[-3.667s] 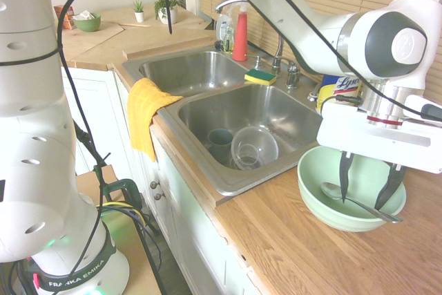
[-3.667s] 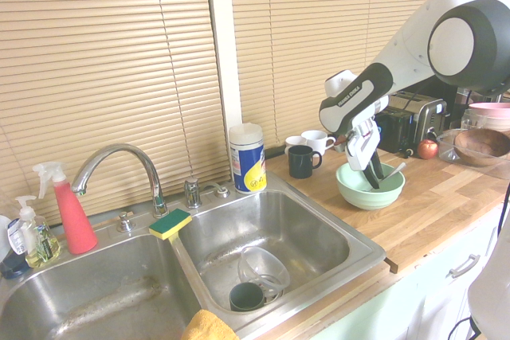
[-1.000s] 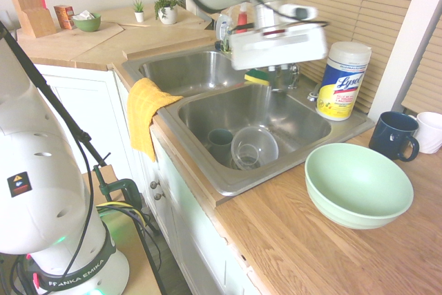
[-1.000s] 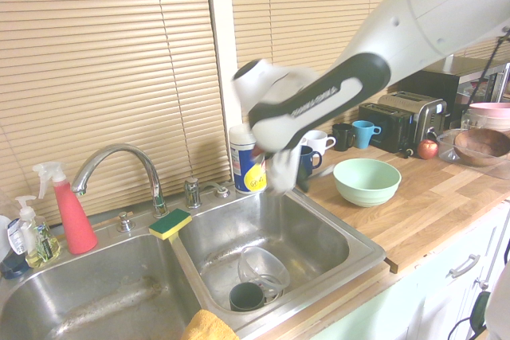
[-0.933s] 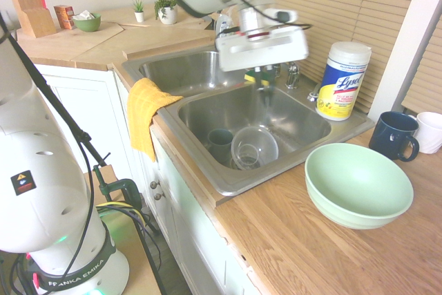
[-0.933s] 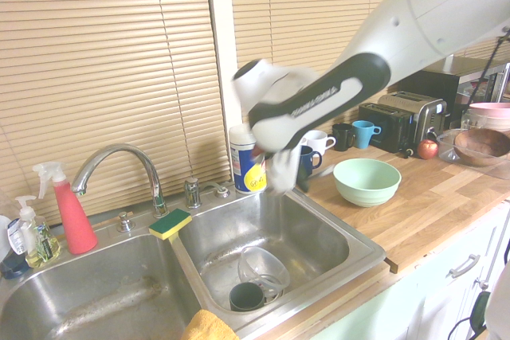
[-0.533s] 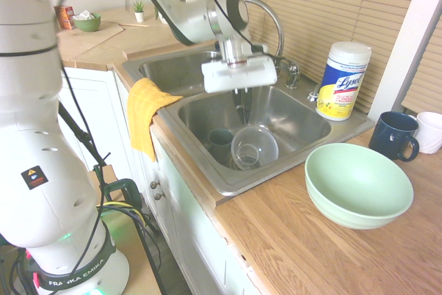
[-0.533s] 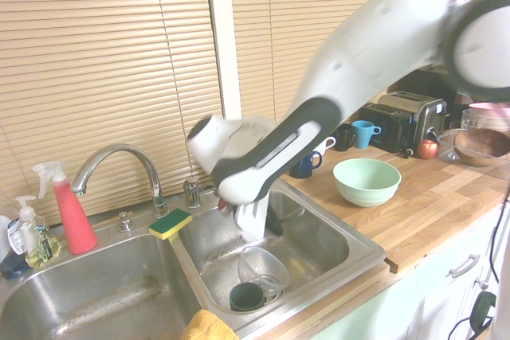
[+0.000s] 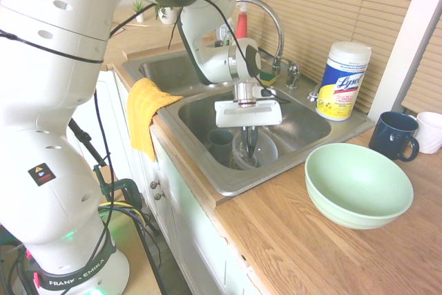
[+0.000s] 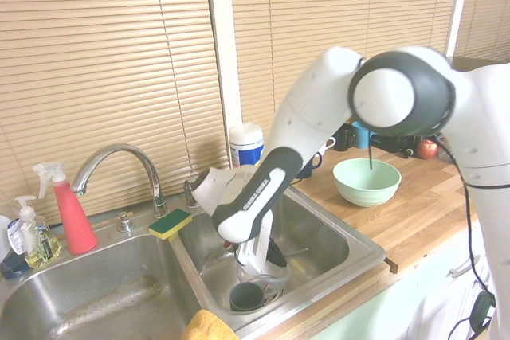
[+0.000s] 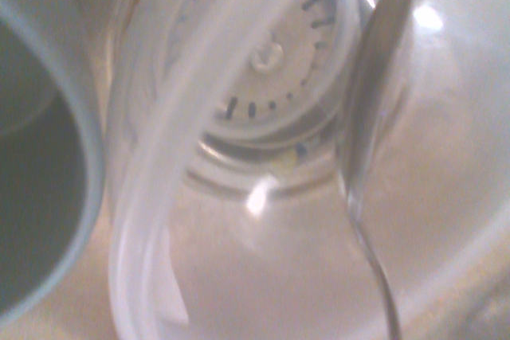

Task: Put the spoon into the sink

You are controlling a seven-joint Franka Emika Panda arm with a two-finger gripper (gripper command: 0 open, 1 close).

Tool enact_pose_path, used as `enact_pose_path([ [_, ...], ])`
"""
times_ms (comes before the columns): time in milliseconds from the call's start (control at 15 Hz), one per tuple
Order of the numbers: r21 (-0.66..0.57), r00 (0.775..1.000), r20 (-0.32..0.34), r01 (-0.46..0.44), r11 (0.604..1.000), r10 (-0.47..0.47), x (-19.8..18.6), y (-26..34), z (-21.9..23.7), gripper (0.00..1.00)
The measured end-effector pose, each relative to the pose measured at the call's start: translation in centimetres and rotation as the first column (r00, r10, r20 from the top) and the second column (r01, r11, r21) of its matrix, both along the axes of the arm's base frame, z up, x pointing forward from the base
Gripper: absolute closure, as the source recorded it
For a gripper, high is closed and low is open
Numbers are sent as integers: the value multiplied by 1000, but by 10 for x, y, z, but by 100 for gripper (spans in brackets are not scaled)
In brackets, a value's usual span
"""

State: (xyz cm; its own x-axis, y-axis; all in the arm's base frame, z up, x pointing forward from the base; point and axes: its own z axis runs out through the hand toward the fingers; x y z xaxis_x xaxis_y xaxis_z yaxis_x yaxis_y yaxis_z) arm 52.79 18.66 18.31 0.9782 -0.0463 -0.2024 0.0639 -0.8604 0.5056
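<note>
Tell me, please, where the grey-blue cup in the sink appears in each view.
First exterior view: the cup is around mid-height, just left of centre.
Second exterior view: near the bottom, slightly left of centre.
Wrist view: large, cut off by the left edge.
Shared landmark: the clear plastic container beside it.

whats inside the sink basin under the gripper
A grey-green cup and a clear plastic container, with the spoon held above by the gripper. The arm and gripper cover part of the basin, so anything behind them can't be seen.
</note>
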Motion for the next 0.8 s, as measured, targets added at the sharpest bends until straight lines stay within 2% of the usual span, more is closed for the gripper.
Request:
enact_pose_path([
  [467,5,999,28,-17,1000,17,6,8,15,0],
  [800,16,997,67,-33,999,32,-6,5,56,0],
])
